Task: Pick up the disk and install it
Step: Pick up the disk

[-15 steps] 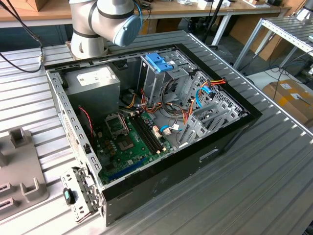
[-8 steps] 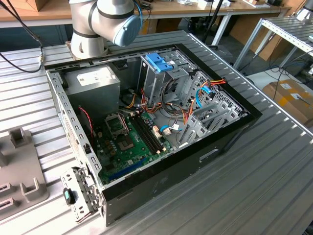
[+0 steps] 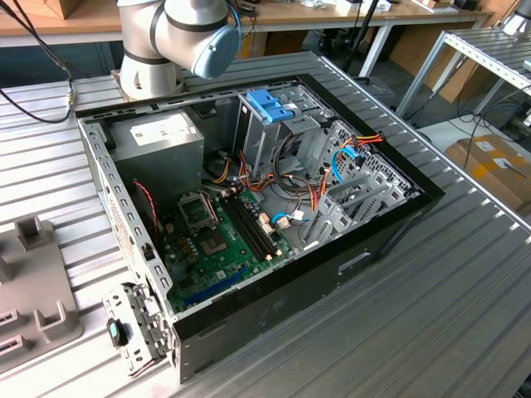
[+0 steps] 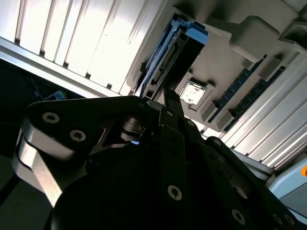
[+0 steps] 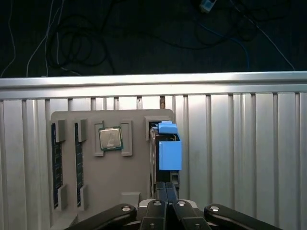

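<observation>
The disk [image 5: 169, 149] stands on edge in a slot of a grey holder tray [image 5: 129, 182], its light-blue carrier rail facing the first wrist view. It also appears in the second wrist view as the disk [image 4: 178, 50], dark with a blue end. My gripper [image 5: 166, 188] hangs over the tray with its two black fingers pressed together, shut. The tips end just short of the disk's near end, and nothing shows between them. In the second wrist view the gripper [image 4: 163, 98] points at the disk's lower end.
The tray also holds a processor chip [image 5: 110, 138] and memory sticks [image 5: 56, 167]. In the exterior view the open computer case [image 3: 365, 249] lies on a slatted metal table, with a drive cage topped by a blue latch [image 3: 270, 106], a power supply [image 3: 158, 137] and the motherboard [image 3: 220, 240].
</observation>
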Controlling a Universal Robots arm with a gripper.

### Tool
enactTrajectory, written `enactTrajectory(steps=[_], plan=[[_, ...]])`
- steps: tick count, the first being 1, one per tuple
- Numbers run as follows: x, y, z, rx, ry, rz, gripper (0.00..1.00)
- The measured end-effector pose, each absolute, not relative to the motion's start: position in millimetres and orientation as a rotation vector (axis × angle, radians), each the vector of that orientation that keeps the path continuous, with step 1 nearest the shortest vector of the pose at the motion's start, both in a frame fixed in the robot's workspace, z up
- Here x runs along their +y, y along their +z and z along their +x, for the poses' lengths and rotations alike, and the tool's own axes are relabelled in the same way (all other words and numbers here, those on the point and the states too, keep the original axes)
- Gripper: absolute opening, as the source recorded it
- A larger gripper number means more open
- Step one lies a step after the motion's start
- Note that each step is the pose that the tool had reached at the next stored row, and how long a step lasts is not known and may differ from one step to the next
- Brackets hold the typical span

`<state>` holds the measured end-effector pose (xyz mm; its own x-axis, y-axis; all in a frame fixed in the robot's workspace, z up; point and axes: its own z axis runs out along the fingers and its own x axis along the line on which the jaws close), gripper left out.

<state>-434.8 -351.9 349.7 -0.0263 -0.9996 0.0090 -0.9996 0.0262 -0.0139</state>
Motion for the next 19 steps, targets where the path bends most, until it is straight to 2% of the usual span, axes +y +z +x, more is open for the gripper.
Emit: enactTrajectory(steps=[19], plan=[[-351.8, 344.5, -434.4, 2.245, -0.025, -2.192, 0.11]])
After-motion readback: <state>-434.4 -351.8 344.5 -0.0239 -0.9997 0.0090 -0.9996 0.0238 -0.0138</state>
